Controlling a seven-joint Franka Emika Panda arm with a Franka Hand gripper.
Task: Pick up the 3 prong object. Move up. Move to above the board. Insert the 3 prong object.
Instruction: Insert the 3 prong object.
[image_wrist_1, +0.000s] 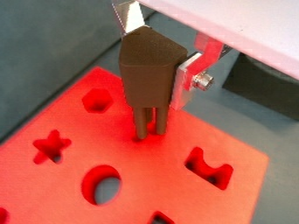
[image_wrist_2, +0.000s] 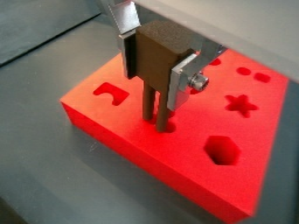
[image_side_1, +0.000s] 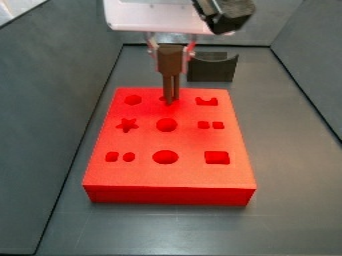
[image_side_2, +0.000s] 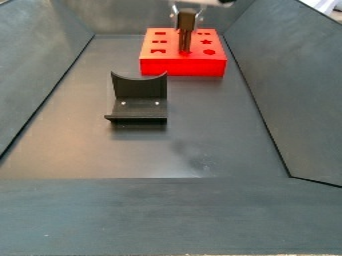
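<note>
The gripper (image_wrist_1: 158, 66) hangs over the back row of the board (image_side_1: 167, 185), its silver fingers (image_wrist_1: 187, 74) closed flat against the wide brown head of the 3 prong object (image_wrist_1: 146, 74), which stands upright with its narrow legs reaching down to the red surface. In both wrist views the leg tips appear to sit at or just inside a small dark cut-out (image_wrist_2: 165, 126), though how deep they go is hard to tell. The main risk, as I judge it, is a slight misalignment: if the legs do not match the holes, pushing down could jam them on the red rim, tilt the peg in the grip, or shove the board across the desk (image_side_2: 201, 150). Opening too early could leave the peg leaning or toppling onto a neighbouring hexagon cut-out (image_wrist_1: 98, 100). The fixture (image_side_2: 136, 98) stands well apart from the board in a side view and poses no obstacle.
</note>
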